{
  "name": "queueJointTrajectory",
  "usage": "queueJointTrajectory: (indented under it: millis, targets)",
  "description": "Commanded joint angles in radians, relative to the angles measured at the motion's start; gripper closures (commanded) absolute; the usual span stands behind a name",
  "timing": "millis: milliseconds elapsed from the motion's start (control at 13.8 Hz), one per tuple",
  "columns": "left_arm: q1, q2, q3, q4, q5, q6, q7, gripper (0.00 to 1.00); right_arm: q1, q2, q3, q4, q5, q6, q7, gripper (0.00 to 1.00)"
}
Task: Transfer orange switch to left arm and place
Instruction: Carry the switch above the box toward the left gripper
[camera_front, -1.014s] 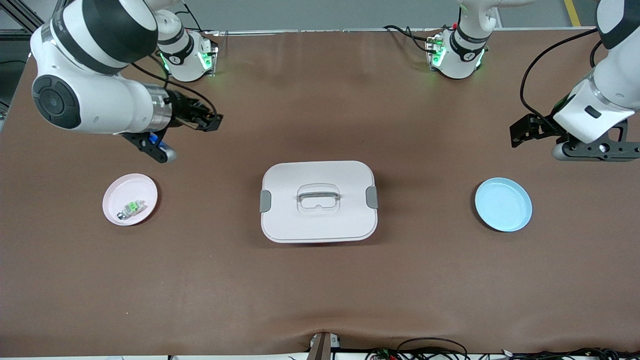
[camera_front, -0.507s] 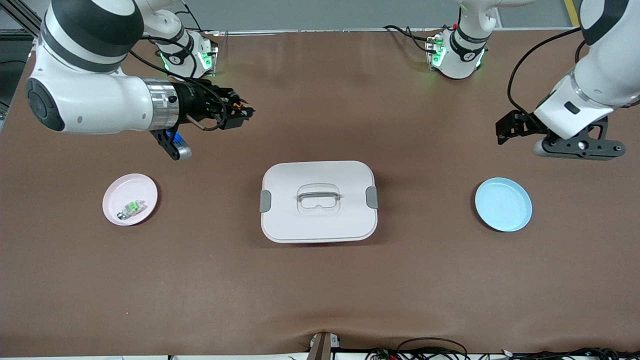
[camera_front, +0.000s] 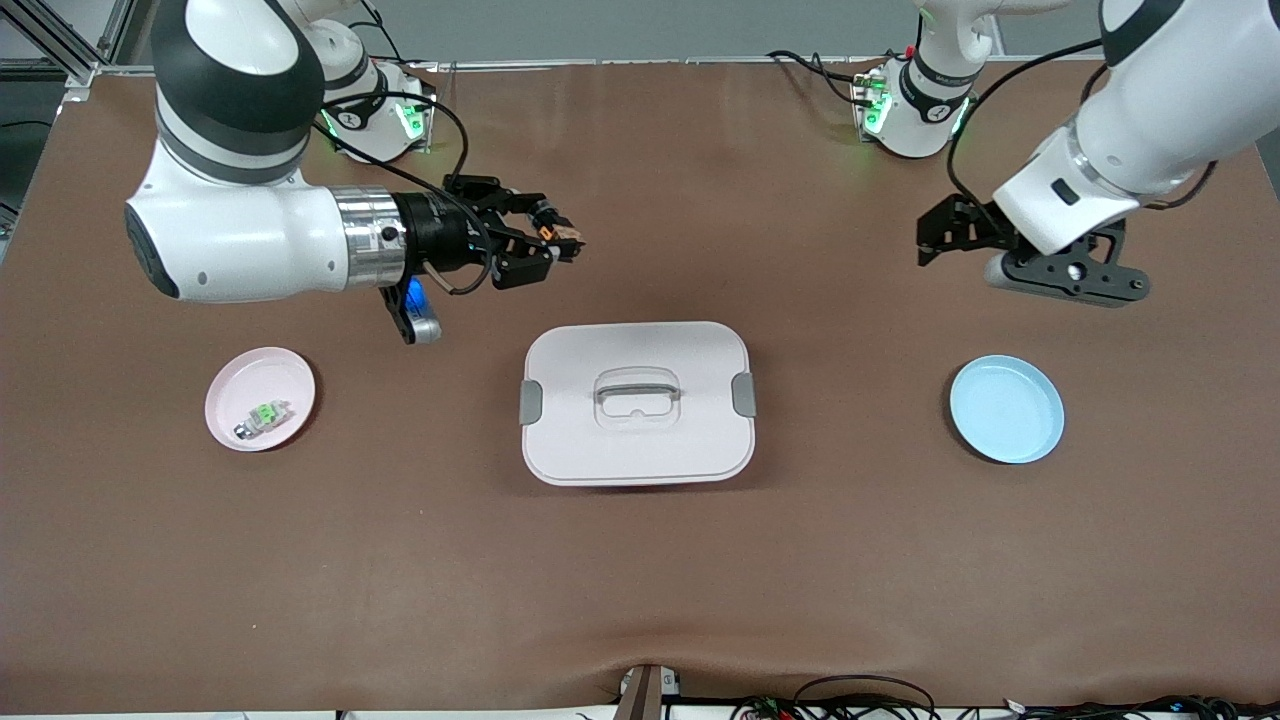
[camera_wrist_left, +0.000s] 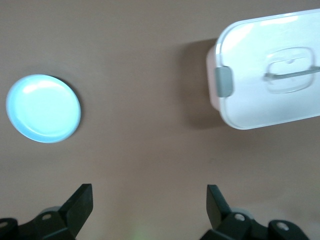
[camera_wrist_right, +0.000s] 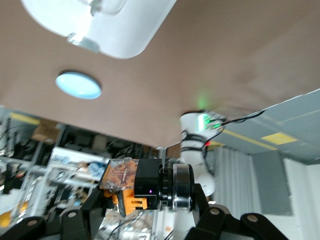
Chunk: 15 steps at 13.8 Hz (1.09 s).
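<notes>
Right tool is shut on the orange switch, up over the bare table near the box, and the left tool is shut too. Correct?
Not quite. The right tool is shut on the orange switch, over the table beside the box, but the left tool is open and empty; the left wrist view shows its fingers spread wide over bare table.

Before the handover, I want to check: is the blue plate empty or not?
Empty: the blue plate shows only its bare inner surface in the front and left wrist views.
</notes>
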Motion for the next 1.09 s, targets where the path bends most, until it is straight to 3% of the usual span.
queueJointTrajectory:
  millis: [0,217,507,1014]
  targets:
    - [0.000,-0.012,-0.064,0.007,-0.021,0.014,-0.163,0.00,0.024,0.023,-0.008,0.017,0.108,0.050,0.024,0.75]
    - [-0.001,-0.004,-0.104,0.009,-0.087,0.075,-0.296,0.00,0.053,0.042,-0.008,0.016,0.201,0.134,0.052,0.75]
    - [-0.001,-0.001,-0.104,0.010,-0.200,0.137,-0.325,0.00,0.121,0.065,-0.008,0.016,0.205,0.283,0.080,0.76]
    - [-0.056,0.013,-0.122,0.015,-0.277,0.246,-0.374,0.00,0.259,0.102,-0.008,0.022,0.210,0.529,0.170,0.76]
